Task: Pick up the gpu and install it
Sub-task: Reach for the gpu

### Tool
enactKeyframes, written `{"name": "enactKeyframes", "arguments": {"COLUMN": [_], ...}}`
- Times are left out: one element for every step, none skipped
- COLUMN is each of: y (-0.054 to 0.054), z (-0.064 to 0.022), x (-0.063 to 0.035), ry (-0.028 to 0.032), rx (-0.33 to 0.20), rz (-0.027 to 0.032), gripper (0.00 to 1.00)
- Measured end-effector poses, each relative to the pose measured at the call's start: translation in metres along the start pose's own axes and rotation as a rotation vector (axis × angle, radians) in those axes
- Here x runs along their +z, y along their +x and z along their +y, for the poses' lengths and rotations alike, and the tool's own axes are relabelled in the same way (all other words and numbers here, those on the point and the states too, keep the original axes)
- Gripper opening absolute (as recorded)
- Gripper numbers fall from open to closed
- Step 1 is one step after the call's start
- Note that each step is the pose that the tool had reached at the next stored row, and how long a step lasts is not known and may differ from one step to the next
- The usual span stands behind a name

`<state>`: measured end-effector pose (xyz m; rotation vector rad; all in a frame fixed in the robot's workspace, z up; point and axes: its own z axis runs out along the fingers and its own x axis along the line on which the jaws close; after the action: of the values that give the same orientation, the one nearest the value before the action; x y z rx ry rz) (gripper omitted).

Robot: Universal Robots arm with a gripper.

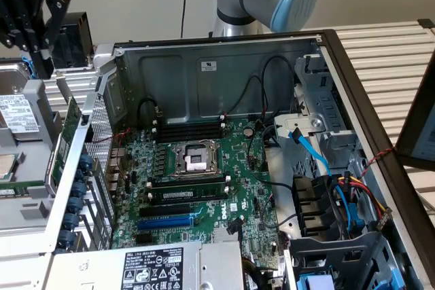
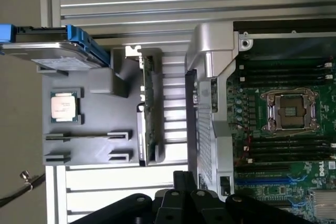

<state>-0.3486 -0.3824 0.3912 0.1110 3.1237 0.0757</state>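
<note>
The gpu (image 1: 71, 121) is a short green card standing on edge in a grey parts tray (image 1: 27, 195), just outside the open computer case on the exterior view's left. In the wrist view the gpu (image 2: 149, 108) shows edge-on with its silver bracket at one end. My gripper (image 1: 35, 59) hangs high above the tray at the far left of the exterior view, apart from the card. Its black fingers (image 2: 181, 184) are shut with nothing between them. The green motherboard (image 1: 204, 188) lies in the case, with a blue slot (image 1: 166, 221) near its front.
The tray (image 2: 100, 129) also holds a hard drive (image 2: 52, 51) in blue rails and a processor chip (image 2: 65, 106). The case's metal rear wall (image 1: 102, 161) stands between tray and motherboard. Cables and drive bays (image 1: 326, 195) crowd the case's right side.
</note>
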Motion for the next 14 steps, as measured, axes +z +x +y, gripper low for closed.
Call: {"name": "enactKeyframes", "arguments": {"y": [0.005,0.01,0.014,0.019,0.023,0.028,0.032,0.035,0.037,0.038,0.039,0.04,0.042,0.044], "z": [0.0009,0.0016,0.0022,0.0028,0.0034,0.0041,0.0048,0.0057,0.0066,0.0075,0.0081,0.0087,0.0092,0.0099], "x": [0.0003,0.0005,0.0007,0.0009,0.0011,0.0014,0.0017,0.002,0.0024,0.0029,0.0032,0.0036,0.004,0.0046], "ry": [0.0,-0.0001,-0.0001,-0.0003,-0.0003,-0.0003,-0.0003,-0.0004,-0.0004,-0.0006,-0.0006,-0.0007,-0.0007,-0.0008], "rx": [0.0,0.0,0.0,0.0,0.0,0.0,0.0,0.0,0.0,0.0,0.0,0.0,0.0,0.0], "rz": [0.0,0.0,0.0,0.0,0.0,0.0,0.0001,0.0001,0.0001,-0.0001,0.0,0.0001,0.0001,0.0001], "gripper": [0.11,0.11,0.11,0.11,0.11,0.11,0.11,0.11,0.11,0.11,0.11,0.11,0.11,0.11]}}
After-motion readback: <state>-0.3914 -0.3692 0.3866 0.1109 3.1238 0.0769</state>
